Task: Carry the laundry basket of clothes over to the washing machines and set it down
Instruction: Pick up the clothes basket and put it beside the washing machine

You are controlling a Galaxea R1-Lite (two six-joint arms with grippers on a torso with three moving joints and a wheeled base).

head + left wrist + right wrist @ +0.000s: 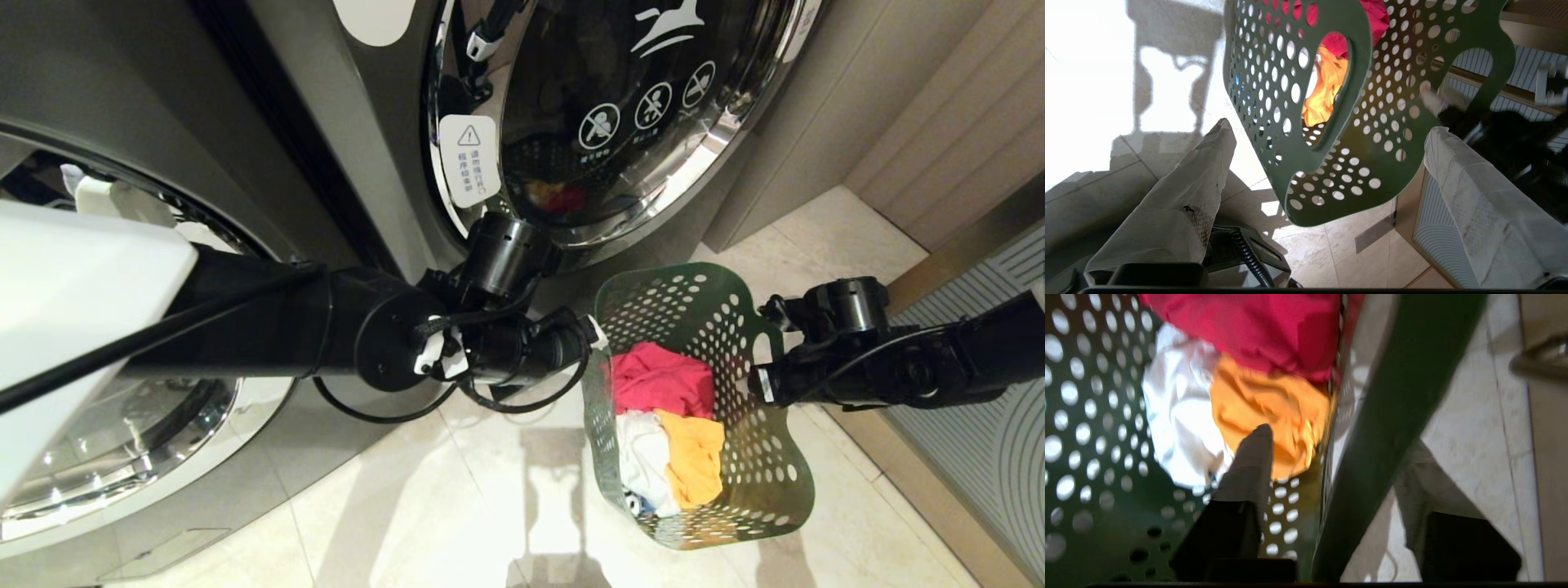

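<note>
- 2 end effectors flank the laundry basket (702, 408), which sits on the floor (457, 506) just in front of the washing machines (620, 122); we judge the carry to be done and the set-down under way.
- Our left end effector (1327, 163) stands with its fingers wide apart, clear of the near wall, level with the oval handle slot, gripping nothing.
- Our right end effector (1331, 469) straddles the basket's far rim: 1 finger (1251, 465) reaches inside over the garments, the other sits outside the wall. We cannot tell whether the pads press the rim or merely frame it.
- The basket looks slightly tilted in the head view, so we would confirm it rests flat before pulling away.
- Next, we judge, the right fingers must spread fully and lift straight off the rim, or they may drag the basket over.
- Inside lie the clothes (665, 425), 3 pieces: a pink-red piece nearest the washers, a white one beside a yellow-orange one further out. They fill only the lower part.
- A dark blue scrap peeks beneath the white cloth; we cannot identify it.
</note>
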